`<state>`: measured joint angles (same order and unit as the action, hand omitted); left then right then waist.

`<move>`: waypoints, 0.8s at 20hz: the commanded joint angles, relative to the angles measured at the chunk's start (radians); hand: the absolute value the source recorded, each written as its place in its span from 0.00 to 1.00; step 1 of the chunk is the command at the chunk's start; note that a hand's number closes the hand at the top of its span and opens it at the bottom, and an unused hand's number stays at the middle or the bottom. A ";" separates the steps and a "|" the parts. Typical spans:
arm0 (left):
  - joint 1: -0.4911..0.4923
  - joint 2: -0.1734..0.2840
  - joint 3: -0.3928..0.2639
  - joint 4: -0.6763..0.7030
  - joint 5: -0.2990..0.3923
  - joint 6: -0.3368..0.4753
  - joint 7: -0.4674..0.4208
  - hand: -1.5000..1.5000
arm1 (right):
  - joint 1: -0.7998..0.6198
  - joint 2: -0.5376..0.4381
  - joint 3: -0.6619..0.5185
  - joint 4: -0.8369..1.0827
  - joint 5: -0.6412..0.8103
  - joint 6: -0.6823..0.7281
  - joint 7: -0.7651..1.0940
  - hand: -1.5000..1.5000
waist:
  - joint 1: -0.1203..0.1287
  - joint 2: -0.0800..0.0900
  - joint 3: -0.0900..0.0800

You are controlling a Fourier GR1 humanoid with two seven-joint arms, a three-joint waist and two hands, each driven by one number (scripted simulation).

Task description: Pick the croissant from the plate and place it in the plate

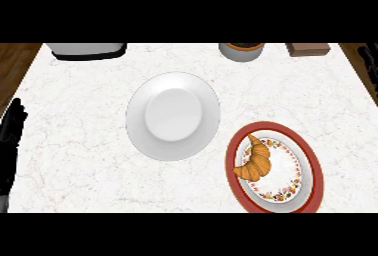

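A golden-brown croissant (255, 160) lies on the left part of a red-rimmed plate (314, 167) with a flower pattern, at the lower right of the counter. A plain white plate (173, 116) sits in the middle of the counter with nothing on it. My left hand (10, 131) shows at the far left edge, black fingers pointing up, resting well away from both plates. My right hand shows in part at the upper right edge of the head view.
A white and black appliance (86, 50) stands at the back left. A grey pot (242, 51) and a brown box (308, 49) stand at the back right. A wooden floor shows beyond the counter at both upper corners.
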<state>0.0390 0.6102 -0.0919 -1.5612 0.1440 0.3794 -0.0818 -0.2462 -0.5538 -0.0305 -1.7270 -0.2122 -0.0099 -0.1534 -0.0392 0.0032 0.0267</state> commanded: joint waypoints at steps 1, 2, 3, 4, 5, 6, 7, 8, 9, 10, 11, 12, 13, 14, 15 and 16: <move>0.031 -0.028 -0.028 -0.047 0.001 -0.020 0.023 0.50 | 0.146 0.046 -0.053 0.047 -0.063 0.053 -0.127 1.00 | 0.030 -0.004 -0.025; -0.051 -0.032 -0.033 -0.002 0.014 -0.037 0.075 0.50 | 0.080 0.050 -0.081 0.106 -0.149 0.084 -0.068 1.00 | 0.026 0.000 -0.025; -0.057 -0.044 -0.032 0.005 0.058 -0.067 0.088 0.50 | 0.131 0.130 -0.013 0.107 -0.138 0.064 -0.085 1.00 | 0.024 0.002 -0.025; -0.044 -0.080 -0.052 0.025 0.076 -0.080 0.068 0.50 | 0.153 0.153 -0.025 0.170 -0.191 0.109 -0.127 1.00 | 0.023 0.007 -0.024; -0.100 -0.089 -0.044 0.042 0.117 -0.101 0.119 0.50 | 0.131 0.186 -0.010 0.198 -0.238 0.128 -0.098 1.00 | 0.019 0.013 -0.023; -0.084 -0.114 -0.060 0.038 0.128 -0.106 0.120 0.50 | 0.192 0.223 0.000 0.224 -0.270 0.156 -0.121 1.00 | 0.014 0.013 -0.022; -0.043 -0.105 -0.063 0.020 0.112 -0.088 0.109 0.50 | 0.160 -0.130 -0.017 0.165 0.187 0.033 -0.104 1.00 | -0.014 0.021 -0.051; -0.052 -0.119 -0.070 0.024 0.122 -0.093 0.117 0.50 | 0.178 -0.147 0.004 0.171 0.263 0.002 -0.122 1.00 | -0.019 0.023 -0.046; -0.076 -0.132 -0.063 0.046 0.159 -0.113 0.153 0.50 | 0.249 0.179 -0.089 0.279 0.028 -0.157 -0.175 0.00 | -0.022 0.016 -0.021; -0.059 -0.155 -0.081 0.052 0.155 -0.108 0.142 0.50 | 0.265 0.276 -0.099 0.291 -0.068 -0.149 -0.222 0.00 | -0.018 0.013 -0.019; -0.072 -0.151 -0.081 0.060 0.164 -0.124 0.154 0.50 | 0.286 0.311 -0.113 0.323 -0.093 -0.123 -0.316 0.00 | -0.011 0.012 -0.018; -0.110 -0.148 -0.076 0.061 0.169 -0.140 0.159 0.50 | 0.314 0.352 -0.073 0.367 -0.083 -0.083 -0.390 0.00 | 0.007 0.009 -0.020; -0.128 -0.139 -0.073 0.076 0.175 -0.160 0.178 0.50 | 0.345 0.337 -0.060 0.434 -0.052 -0.018 -0.499 0.00 | 0.022 0.005 -0.022; -0.134 -0.160 -0.078 0.105 0.161 -0.146 0.172 0.50 | 0.352 0.356 -0.022 0.485 0.000 -0.011 -0.559 0.00 | 0.030 0.004 -0.024; -0.149 -0.169 -0.079 0.133 0.160 -0.171 0.146 0.50 | 0.317 0.355 0.002 0.551 0.055 -0.016 -0.607 0.00 | 0.037 0.003 -0.025; -0.173 -0.135 -0.053 0.160 0.176 -0.203 0.183 0.50 | 0.347 0.323 0.020 0.558 0.075 0.027 -0.622 0.00 | 0.034 0.002 -0.025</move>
<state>-0.0820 0.4693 -0.1599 -1.4658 0.2997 0.2303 0.0730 0.0539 -0.2656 -0.0586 -1.3025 -0.2077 -0.0309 -0.6054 -0.0206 0.0098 0.0028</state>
